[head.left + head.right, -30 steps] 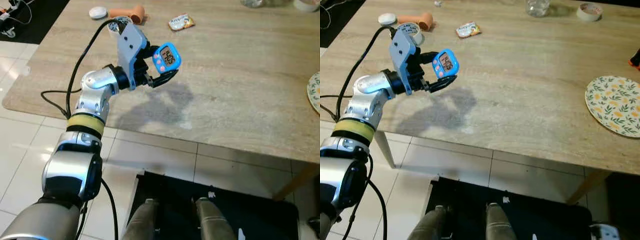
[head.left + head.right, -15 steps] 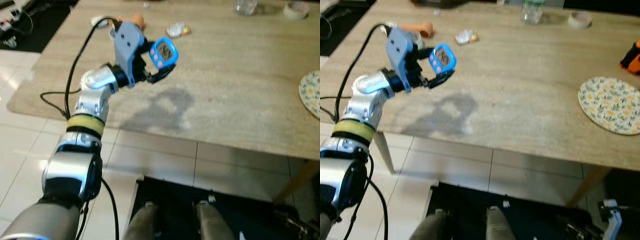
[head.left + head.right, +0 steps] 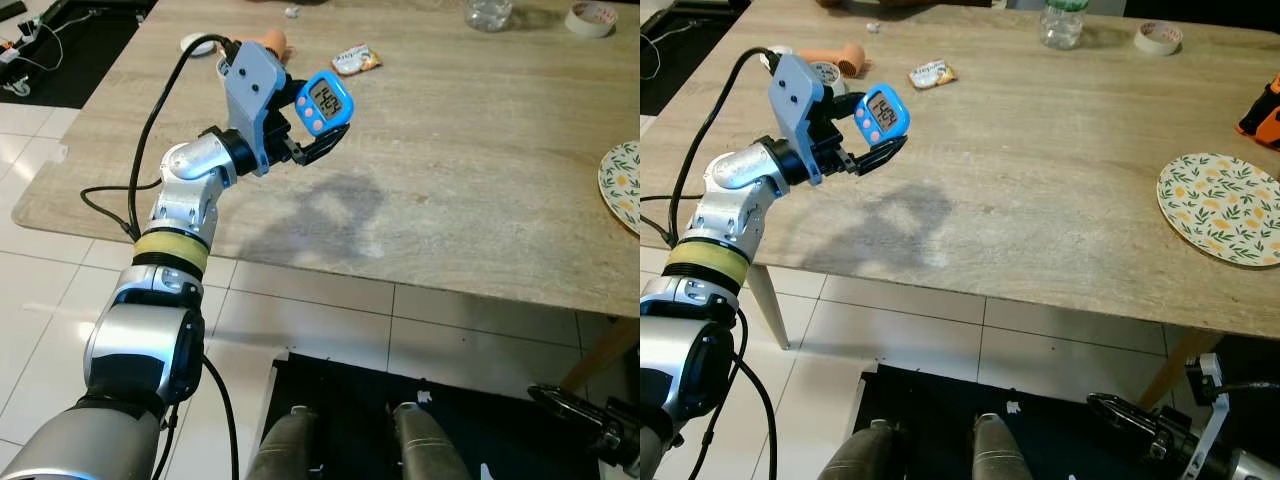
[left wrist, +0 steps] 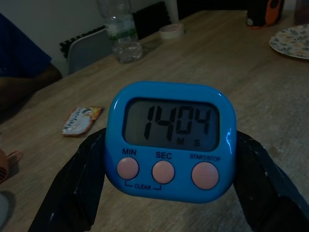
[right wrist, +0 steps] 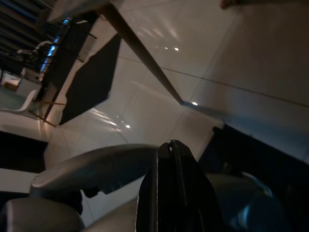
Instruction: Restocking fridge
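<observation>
Now the left gripper (image 3: 318, 128) hangs over the table, fingers pinching a blue timer (image 4: 170, 140) by its sides. Right gripper (image 5: 169, 193) hangs low, fingers pressed together. A loosened pinch could drop the timer onto the tabletop.

The left arm (image 3: 185, 200) is silver, built of rounded polished segments; a yellow band (image 3: 170, 249) rings it between black collars; a blue plate (image 3: 252, 88) sits at the wrist, above that band; black cables (image 3: 150, 130) loop beside the arm; the left gripper (image 3: 318, 146) has black fingers; two grey legs (image 3: 285, 445) stand below the band.
</observation>
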Controlling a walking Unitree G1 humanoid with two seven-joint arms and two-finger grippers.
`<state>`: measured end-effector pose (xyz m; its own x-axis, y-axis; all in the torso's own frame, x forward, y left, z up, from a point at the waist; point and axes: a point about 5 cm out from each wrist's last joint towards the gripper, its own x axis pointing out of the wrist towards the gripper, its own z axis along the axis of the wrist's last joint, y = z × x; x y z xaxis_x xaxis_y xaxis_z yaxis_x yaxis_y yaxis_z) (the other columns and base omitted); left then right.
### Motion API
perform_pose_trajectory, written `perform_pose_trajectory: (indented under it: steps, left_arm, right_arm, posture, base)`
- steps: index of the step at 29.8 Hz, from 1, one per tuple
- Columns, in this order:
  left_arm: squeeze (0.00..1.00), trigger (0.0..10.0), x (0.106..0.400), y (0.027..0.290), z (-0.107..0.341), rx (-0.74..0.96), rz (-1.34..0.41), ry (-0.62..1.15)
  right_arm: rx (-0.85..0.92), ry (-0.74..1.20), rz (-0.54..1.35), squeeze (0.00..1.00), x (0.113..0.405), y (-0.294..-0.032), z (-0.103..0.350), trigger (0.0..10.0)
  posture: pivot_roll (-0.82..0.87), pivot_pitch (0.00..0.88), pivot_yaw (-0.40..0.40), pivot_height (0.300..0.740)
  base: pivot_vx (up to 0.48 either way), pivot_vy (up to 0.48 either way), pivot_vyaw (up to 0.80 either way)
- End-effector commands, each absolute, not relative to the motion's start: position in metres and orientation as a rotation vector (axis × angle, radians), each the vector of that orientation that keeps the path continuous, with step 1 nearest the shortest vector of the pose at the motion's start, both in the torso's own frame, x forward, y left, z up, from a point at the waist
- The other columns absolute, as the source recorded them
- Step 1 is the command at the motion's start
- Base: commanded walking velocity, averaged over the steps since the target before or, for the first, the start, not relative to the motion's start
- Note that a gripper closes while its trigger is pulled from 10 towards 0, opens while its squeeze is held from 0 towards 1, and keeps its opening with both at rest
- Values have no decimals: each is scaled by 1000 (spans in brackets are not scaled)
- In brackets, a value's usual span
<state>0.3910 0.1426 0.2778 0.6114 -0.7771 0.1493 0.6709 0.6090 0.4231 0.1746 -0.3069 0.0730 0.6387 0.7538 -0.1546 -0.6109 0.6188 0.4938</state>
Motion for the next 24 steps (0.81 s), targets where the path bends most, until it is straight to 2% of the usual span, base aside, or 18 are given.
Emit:
perform_pose_trajectory:
  steps: [1, 5, 8, 11, 12, 13, 18, 22, 24]
  left_arm:
    - [0, 10000, 391, 143, 275, 328, -843, -349]
    - [0, 10000, 391, 142, 276, 329, -843, -351]
    - [0, 10000, 390, 141, 275, 331, -845, -352]
    - [0, 10000, 390, 141, 275, 331, -847, -353]
    - [0, 10000, 390, 141, 275, 331, -847, -353]
    - [0, 10000, 390, 139, 274, 331, -851, -354]
    - [0, 10000, 389, 136, 273, 330, -864, -358]
    - [0, 10000, 389, 134, 273, 326, -875, -362]
    - [0, 10000, 388, 132, 272, 328, -880, -363]
  right_arm:
    - [436, 321, 881, 0, 175, -297, 89, 10000]
    - [440, 274, 956, 0, 178, -287, 104, 10000]
    - [443, 154, 1088, 0, 186, -270, 137, 10000]
    - [456, 62, 1130, 0, 192, -263, 154, 10000]
    - [456, 62, 1130, 0, 192, -263, 154, 10000]
    - [503, -92, 1139, 0, 202, -261, 176, 10000]
    - [531, -286, 1129, 0, 221, -256, 207, 10000]
    - [495, -316, 1118, 0, 232, -247, 217, 10000]
    - [443, -324, 1054, 0, 248, -238, 220, 10000]
  posture:
    - [-128, 225, 42, 740]
    - [-127, 225, 43, 740]
    - [-132, 227, 39, 740]
    - [-133, 227, 38, 740]
    - [-133, 227, 38, 740]
    - [-130, 225, 36, 740]
    - [-128, 223, 36, 740]
    - [-122, 224, 35, 740]
    - [-116, 224, 33, 740]
  base:
    - [0, 0, 0]
    - [0, 0, 0]
    - [0, 0, 0]
    - [0, 0, 0]
    - [0, 0, 0]
    - [0, 0, 0]
    - [0, 0, 0]
    - [0, 0, 0]
    - [0, 0, 0]
